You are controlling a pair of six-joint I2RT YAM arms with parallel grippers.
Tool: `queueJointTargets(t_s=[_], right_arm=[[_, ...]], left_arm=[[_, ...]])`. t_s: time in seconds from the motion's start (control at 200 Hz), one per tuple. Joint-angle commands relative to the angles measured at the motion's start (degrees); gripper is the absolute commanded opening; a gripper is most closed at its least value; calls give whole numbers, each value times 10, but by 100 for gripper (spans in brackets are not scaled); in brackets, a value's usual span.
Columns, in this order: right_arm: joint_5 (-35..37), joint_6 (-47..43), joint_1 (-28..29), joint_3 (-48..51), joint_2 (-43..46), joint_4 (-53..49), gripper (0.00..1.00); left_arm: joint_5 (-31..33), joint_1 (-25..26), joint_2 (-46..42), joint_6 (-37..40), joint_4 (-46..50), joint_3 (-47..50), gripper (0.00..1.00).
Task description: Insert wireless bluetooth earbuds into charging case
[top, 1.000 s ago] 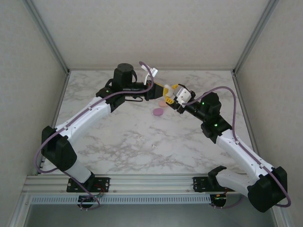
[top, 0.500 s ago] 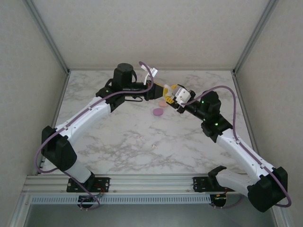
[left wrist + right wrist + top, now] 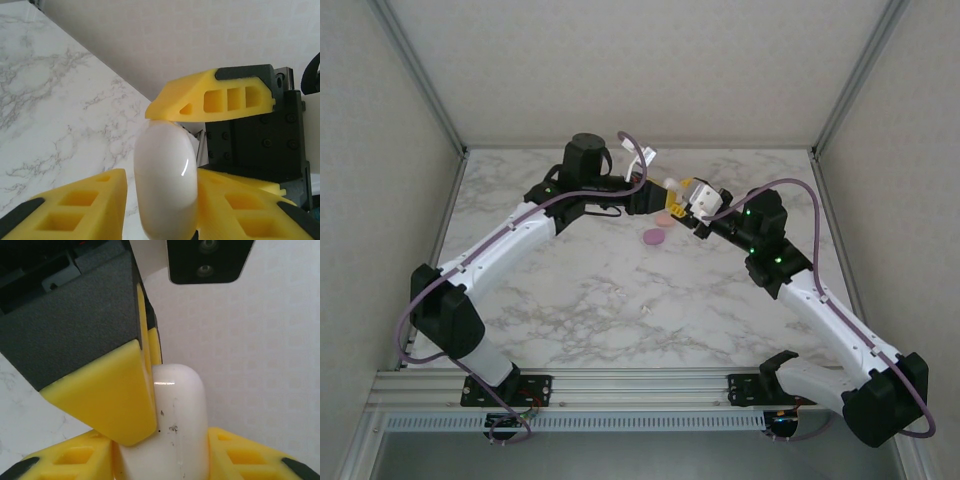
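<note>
Left claw (image 3: 162, 210) and right claw (image 3: 165, 460) pinch one white case (image 3: 165, 165); one purple case (image 3: 654, 237), one peach case (image 3: 665, 217) nearby.

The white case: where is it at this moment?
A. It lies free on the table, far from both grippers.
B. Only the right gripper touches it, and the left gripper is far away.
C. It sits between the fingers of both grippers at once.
C: the white case sits between the left gripper's own yellow fingers, and in the right wrist view between the right gripper's too.
</note>
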State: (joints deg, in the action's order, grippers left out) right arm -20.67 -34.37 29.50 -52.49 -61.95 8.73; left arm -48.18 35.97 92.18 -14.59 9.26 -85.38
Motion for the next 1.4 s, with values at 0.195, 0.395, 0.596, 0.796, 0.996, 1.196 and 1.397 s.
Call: queueJointTargets(t_s=[0.195,0.395,0.596,0.796,0.996,1.196,1.397], right_arm=[[-15,-24,2,-33,-5,-13,41],[2,-25,3,-32,-6,-11,42],[16,9,2,-32,12,-28,55],[-12,190,-21,-57,37,-82,63],[-115,391,-69,-151,3,-202,63],[-240,472,-72,-216,-47,-258,62],[-275,481,-72,-248,-87,-296,62]], left_arm=[[-16,4,15,18,23,-26,27],[-16,5,12,31,38,-29,22],[23,2,-19,32,-8,2,15],[55,-3,-63,57,-105,59,12],[62,-3,-124,154,-239,176,9],[91,-2,-151,195,-303,237,8],[87,-2,-144,144,-413,277,5]])
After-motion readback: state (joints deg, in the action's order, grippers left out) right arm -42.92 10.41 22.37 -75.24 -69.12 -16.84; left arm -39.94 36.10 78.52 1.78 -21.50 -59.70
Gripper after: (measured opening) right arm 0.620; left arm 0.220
